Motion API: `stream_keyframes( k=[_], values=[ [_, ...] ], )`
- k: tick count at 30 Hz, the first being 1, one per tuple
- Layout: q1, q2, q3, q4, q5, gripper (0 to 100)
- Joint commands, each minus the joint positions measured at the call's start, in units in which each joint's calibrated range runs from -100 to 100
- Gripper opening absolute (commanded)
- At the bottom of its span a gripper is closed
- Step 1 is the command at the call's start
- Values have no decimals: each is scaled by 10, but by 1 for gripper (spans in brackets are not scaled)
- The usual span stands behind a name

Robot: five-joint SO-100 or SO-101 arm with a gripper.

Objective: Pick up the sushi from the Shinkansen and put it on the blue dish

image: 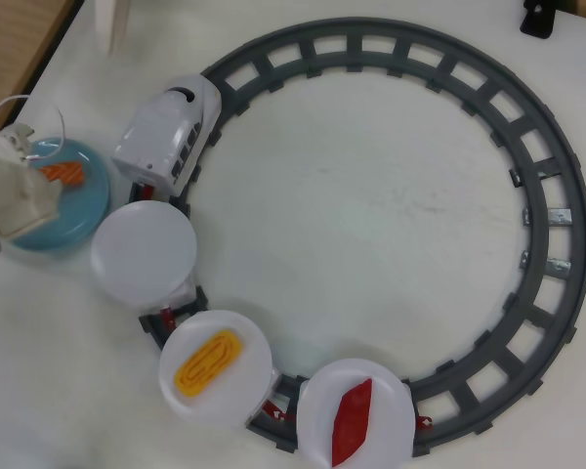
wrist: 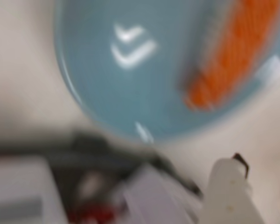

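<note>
Overhead view: sushi [image: 62, 173] on blue dish [image: 83, 210], beside pincer [image: 20, 191].

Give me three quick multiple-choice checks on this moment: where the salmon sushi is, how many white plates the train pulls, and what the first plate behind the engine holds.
1. The salmon sushi lies on:
A. the blue dish
B. a white plate
C. the track

2. White plates behind the Shinkansen:
A. two
B. three
C. four

3. The first white plate is:
A. holding the egg piece
B. empty
C. tipped over

Answers:
1 A, orange piece on blue in both views.
2 B, three round plates follow the engine.
3 B, its top shows bare.
</note>
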Motion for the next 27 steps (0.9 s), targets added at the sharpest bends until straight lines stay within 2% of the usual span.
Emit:
stream_keyframes(
  k=[1, 8, 17, 27],
  values=[
    [8, -133, 12, 45, -1, 25],
    [36, -327, 171, 101, -15, 25],
    [88, -580, 454, 97, -17, 25],
    [-5, -782, 647, 121, -32, 25]
  ],
)
